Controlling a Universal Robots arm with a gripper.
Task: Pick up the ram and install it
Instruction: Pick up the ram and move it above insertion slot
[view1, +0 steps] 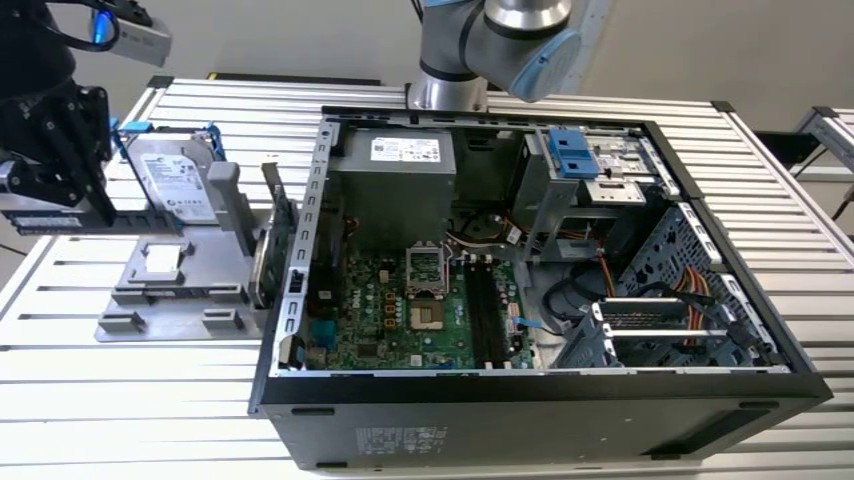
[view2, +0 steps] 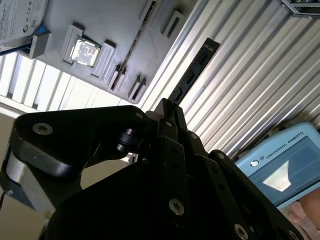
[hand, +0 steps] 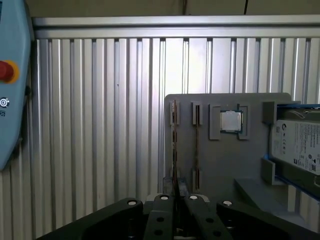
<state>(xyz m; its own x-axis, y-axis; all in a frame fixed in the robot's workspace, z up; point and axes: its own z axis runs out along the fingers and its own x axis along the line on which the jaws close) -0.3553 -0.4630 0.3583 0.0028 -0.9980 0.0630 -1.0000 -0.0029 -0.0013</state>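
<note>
My gripper is shut on the ram, a thin long stick held level above the slatted table, at the exterior view's left, beside the grey fixture. In the second wrist view the ram sticks out dark, with its broad face showing, from between the black fingers of the gripper. The first wrist view shows the ram as a thin line running from the gripper over the fixture's slots. The open computer case lies to the exterior view's right, with its motherboard and black slots uncovered.
On the fixture stand a silver hard drive with blue handles, a processor chip and a green expansion card. A light blue teach pendant is held by a person at the table. The arm's base stands behind the case.
</note>
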